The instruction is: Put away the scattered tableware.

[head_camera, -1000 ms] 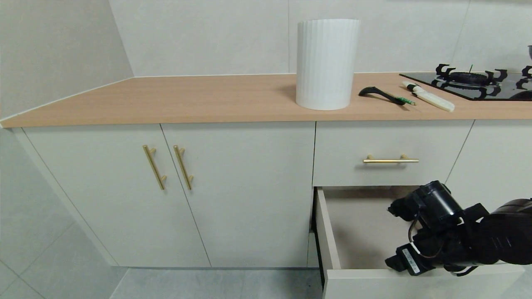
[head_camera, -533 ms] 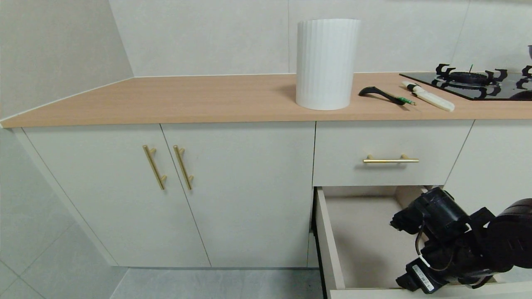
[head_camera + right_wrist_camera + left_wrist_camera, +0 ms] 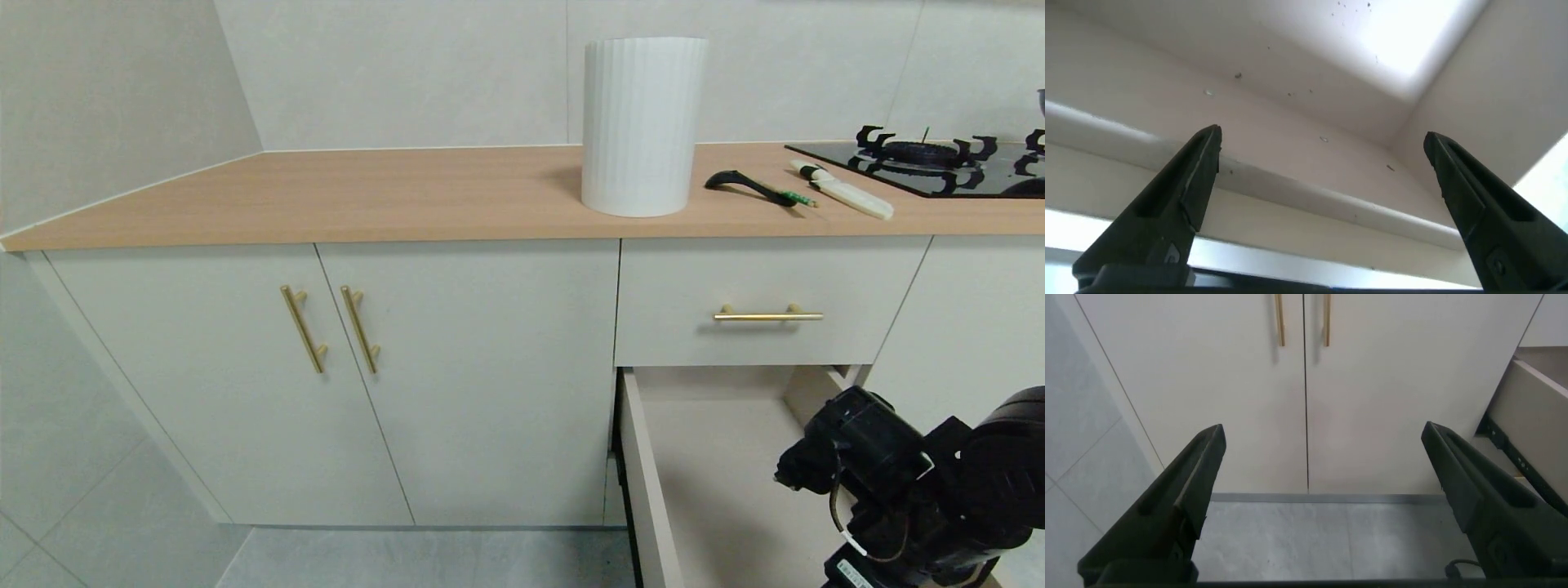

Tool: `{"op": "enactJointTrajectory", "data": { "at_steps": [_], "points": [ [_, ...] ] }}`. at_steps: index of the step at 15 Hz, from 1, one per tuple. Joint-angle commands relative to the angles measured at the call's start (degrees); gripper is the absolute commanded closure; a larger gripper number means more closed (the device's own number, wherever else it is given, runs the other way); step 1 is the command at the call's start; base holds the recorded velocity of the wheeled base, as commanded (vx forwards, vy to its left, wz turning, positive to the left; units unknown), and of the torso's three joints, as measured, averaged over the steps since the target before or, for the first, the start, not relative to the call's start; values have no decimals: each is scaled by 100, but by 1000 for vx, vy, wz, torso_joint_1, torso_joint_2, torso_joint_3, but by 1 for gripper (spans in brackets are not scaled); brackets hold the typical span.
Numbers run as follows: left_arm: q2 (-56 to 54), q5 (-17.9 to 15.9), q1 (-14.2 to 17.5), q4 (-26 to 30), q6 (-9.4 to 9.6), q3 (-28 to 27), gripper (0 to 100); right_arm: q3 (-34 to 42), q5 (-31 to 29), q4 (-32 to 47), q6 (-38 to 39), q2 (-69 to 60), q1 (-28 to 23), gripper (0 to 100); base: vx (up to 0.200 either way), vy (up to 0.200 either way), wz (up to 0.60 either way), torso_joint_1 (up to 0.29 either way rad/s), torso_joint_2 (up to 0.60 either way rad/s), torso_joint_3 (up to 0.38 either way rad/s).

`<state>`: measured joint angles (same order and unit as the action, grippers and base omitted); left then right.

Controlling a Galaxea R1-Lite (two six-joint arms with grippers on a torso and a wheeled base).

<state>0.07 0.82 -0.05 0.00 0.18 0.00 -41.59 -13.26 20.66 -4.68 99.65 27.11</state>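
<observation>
The lower drawer (image 3: 651, 482) has slid further out as my right gripper (image 3: 1321, 139) drew back, jaws wide and empty; left gripper (image 3: 1323, 431) wide too. Black ladle (image 3: 751, 186) and white knife (image 3: 845, 194) await on the countertop (image 3: 408, 192).

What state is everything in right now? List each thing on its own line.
lower drawer: open, nothing visible inside
upper drawer: shut
cabinet doors: both shut
black ladle: lying on the counter, not put away
white knife: lying on the counter beside the ladle
white container: standing upright on the counter
left claw: open, empty
right claw: open, empty, above the open drawer
</observation>
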Motion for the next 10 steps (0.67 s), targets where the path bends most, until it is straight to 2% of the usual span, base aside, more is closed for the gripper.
{"op": "enactJointTrajectory", "data": {
  "at_steps": [1, 6, 9, 10],
  "points": [
    [1, -3, 5, 0, -1, 0, 0, 11, 17, 122, -24, 2, 40, 0, 0, 0, 0, 0, 0, 0],
    [1, 6, -4, 0, -1, 0, 0, -305, 17, 78, 178, 29, 31, 0, 0, 0, 0, 0, 0, 0],
    [1, 6, 5, 0, -1, 0, 0, -868, 17, -150, 1242, 20, 22, 0, 0, 0, 0, 0, 0, 0],
    [1, -3, 5, 0, -1, 0, 0, -1035, 17, -458, 1584, -7, -39, 0, 0, 0, 0, 0, 0, 0]
  ]
}}
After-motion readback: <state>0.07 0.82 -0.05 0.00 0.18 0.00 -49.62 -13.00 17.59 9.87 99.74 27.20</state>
